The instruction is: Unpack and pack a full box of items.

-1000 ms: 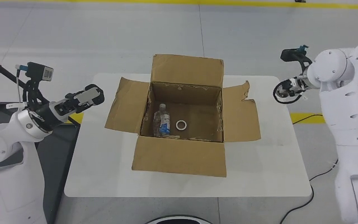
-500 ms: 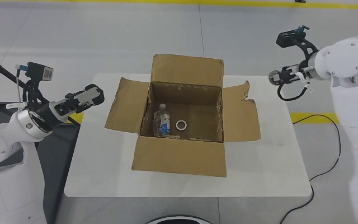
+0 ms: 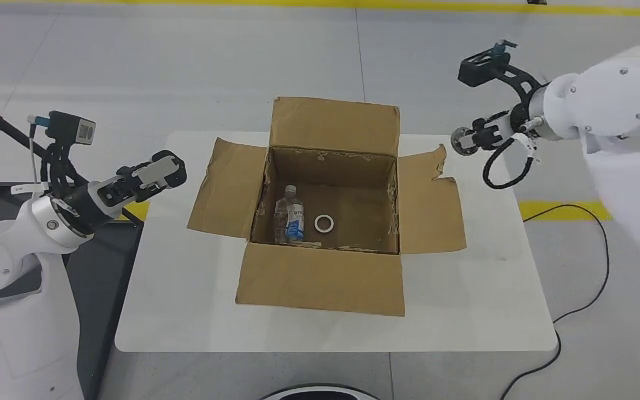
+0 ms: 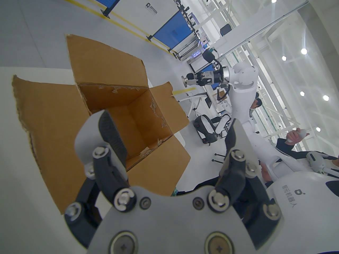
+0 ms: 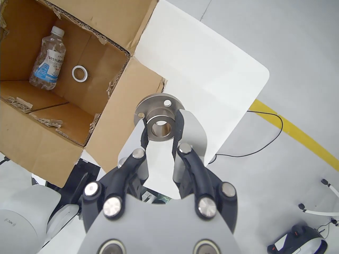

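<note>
An open brown cardboard box (image 3: 320,280) sits on the white table (image 3: 180,300); inside, a clear plastic bottle (image 3: 289,215) lies left of a white ring (image 3: 324,223).

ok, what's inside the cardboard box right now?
On the cardboard box floor: a clear plastic bottle lying on its side and a small white ring beside it, apart. The near wall hides the floor strip along it. The metal flange is outside, in the right gripper.
</note>
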You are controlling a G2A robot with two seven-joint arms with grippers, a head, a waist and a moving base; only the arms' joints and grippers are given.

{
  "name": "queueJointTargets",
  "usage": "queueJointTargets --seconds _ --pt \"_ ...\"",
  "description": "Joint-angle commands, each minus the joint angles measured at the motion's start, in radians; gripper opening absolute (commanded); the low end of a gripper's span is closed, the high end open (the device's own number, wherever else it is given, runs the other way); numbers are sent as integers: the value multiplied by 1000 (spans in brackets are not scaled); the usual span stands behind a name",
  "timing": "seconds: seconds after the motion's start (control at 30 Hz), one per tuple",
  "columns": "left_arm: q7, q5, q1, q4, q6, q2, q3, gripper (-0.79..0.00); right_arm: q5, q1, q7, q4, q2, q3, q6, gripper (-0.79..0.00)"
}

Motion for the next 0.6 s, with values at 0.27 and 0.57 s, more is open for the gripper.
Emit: queueJointTargets --seconds 0.27,0.57 --pt "0 0 0 0 0 0 0 0 -1 -1 0 0 0 1 0 -785" --pt "0 0 0 0 0 0 0 0 17 -1 -54 -73 -23 -61 -34 -785"
